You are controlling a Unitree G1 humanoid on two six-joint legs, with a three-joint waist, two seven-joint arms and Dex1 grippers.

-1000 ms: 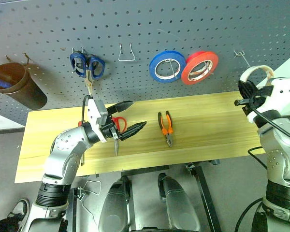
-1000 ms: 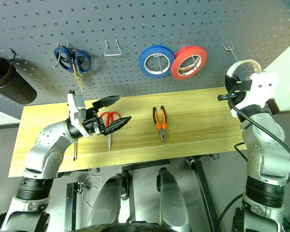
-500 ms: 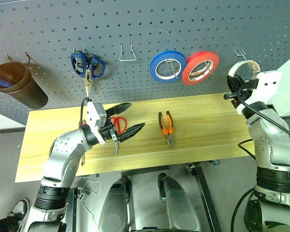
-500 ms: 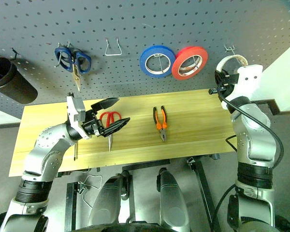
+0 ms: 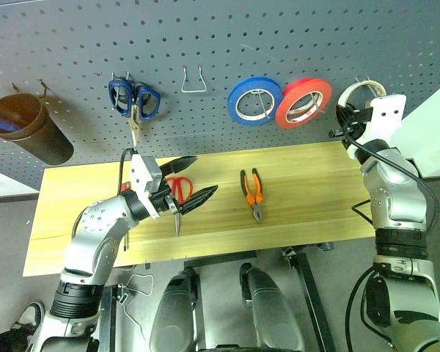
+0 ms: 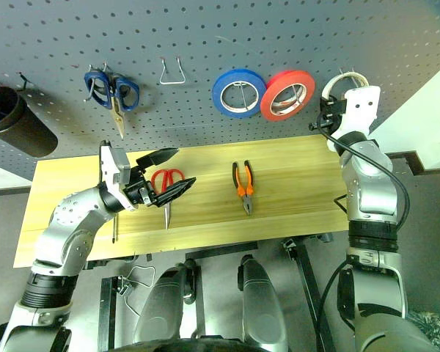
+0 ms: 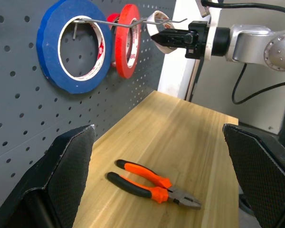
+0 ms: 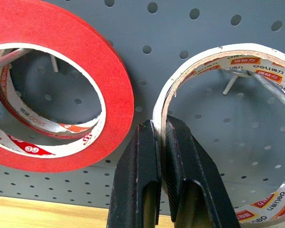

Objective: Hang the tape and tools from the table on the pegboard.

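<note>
My right gripper is shut on the rim of the whitish tape, held flat against the pegboard just right of the red roll. In the right wrist view a metal hook pokes through the tape's ring. Above the table, my left gripper stands open with nothing in it, next to the red-handled scissors. The orange-and-black pliers lie mid-table. The screwdriver's thin shaft shows under my left forearm, which hides most of its handle.
Blue-handled scissors, a blue roll and a red roll hang on the board. An empty wire hook sits between them. A dark cup hangs at the far left.
My right arm has carried the tape up and to the left, from off the table's right end to the hook beside the red roll. The left gripper stayed put.
</note>
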